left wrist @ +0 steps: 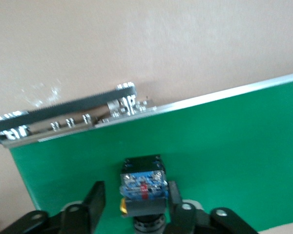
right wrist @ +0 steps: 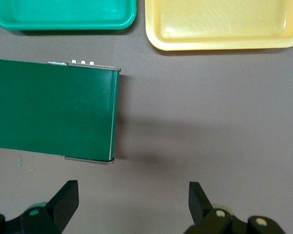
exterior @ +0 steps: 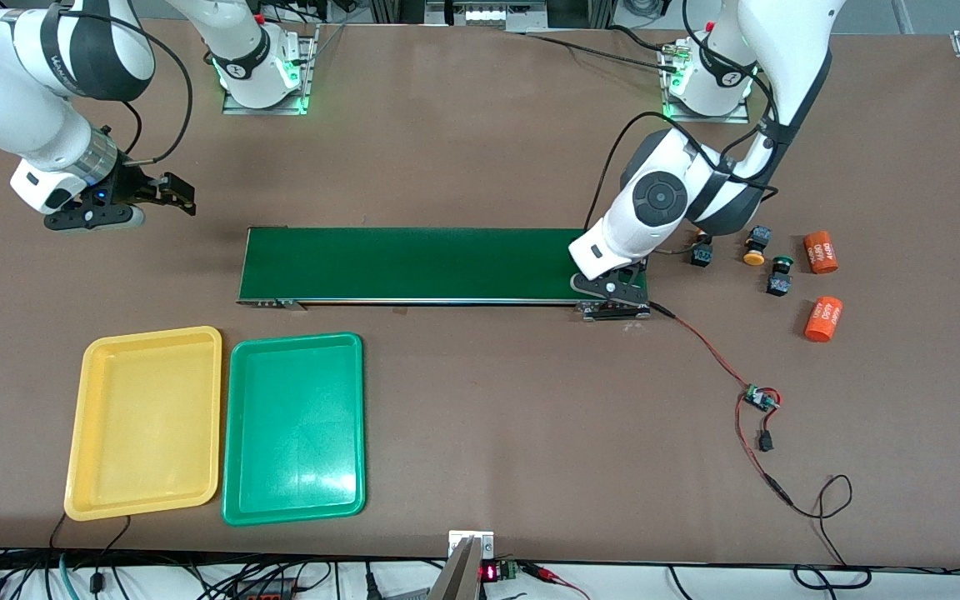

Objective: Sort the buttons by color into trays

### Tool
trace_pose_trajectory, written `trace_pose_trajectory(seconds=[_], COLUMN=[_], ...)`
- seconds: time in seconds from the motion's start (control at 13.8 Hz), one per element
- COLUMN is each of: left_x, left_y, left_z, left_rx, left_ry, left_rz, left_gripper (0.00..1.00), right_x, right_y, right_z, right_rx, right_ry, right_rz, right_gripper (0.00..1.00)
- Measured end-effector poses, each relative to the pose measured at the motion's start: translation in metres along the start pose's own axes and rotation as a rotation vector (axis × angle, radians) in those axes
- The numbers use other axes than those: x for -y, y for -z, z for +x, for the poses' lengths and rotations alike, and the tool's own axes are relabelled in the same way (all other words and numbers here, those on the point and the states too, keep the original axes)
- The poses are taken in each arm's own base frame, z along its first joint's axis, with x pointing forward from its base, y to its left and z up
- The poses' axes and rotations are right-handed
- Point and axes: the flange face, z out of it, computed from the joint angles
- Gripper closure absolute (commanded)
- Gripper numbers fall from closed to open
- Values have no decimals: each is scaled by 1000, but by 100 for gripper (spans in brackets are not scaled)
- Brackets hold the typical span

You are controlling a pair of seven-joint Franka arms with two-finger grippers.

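My left gripper (exterior: 613,287) is low over the conveyor belt's (exterior: 413,263) end at the left arm's end of the table. In the left wrist view it (left wrist: 134,192) is open around a button (left wrist: 142,183) lying on the belt (left wrist: 224,156); one finger (left wrist: 95,200) stands clear of it, the other finger (left wrist: 173,195) is close against it. Three more buttons lie on the table beside that belt end: a dark one (exterior: 702,252), a yellow-capped one (exterior: 753,247) and a green-capped one (exterior: 780,275). My right gripper (exterior: 176,193) is open and empty above bare table (right wrist: 132,195). The yellow tray (exterior: 147,421) and green tray (exterior: 292,427) are empty.
Two orange printed cylinders (exterior: 821,252) (exterior: 823,318) lie past the buttons toward the left arm's end. A red-black wire with a small board (exterior: 759,398) runs from the belt's motor end toward the front camera. The right wrist view shows the belt's other end (right wrist: 53,109) and both trays (right wrist: 63,14) (right wrist: 219,24).
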Motion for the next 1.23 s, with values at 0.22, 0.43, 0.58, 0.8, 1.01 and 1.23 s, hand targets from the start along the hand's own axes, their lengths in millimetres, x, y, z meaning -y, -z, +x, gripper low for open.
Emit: trace_pose_trajectory(seconds=[0.22,0.43,0.58,0.8,1.01,1.23], left_x=[12,66,117,166,193,253], left_y=[16,37,38,29,22,26], left_z=[9,22,26,17,9,3], left_rx=[-33,-65,-54,29,91,89], left_ry=[23,116,195,276,315,348], left_rz=[-6,-9,-9,4,12,-4], left_gripper=[0,0,0,0,0,0], right_x=[24,81,122,175,209,235], right_y=[0,-3,-10,-30,-48,-57], right_z=[4,8,8,9,6,5], right_rx=[-11,-32,-44,-61,-60,-72], right_ry=[12,-21,-33,-50,-53,-83], right_rz=[-4,-8,-9,-6,-12,-55], right_gripper=[0,0,0,0,0,0])
